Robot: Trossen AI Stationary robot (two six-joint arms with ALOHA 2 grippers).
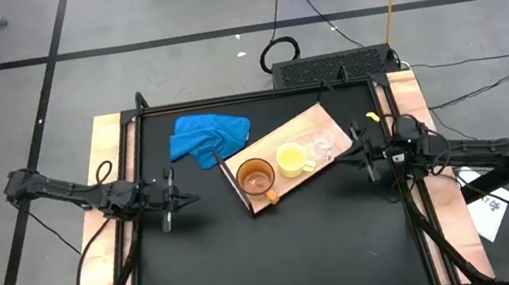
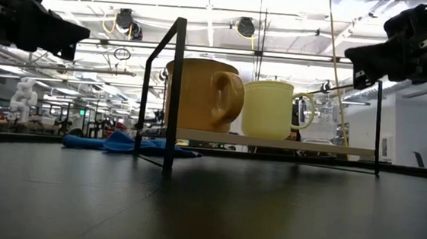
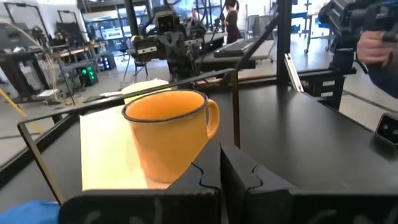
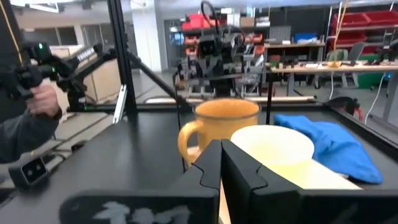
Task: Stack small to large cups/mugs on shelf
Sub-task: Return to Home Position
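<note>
Blue cloth (image 1: pixel 208 136) lies beside the shelf (image 1: pixel 323 120) while left pincer (image 1: pixel 188 199) and right pincer (image 1: pixel 346 157), pressed together, flank it.

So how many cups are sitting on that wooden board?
3, in a row on the wooden board: the orange-brown mug nearest the left arm, the yellow mug in the middle, the clear cup nearest the right arm. None seems hidden.
</note>
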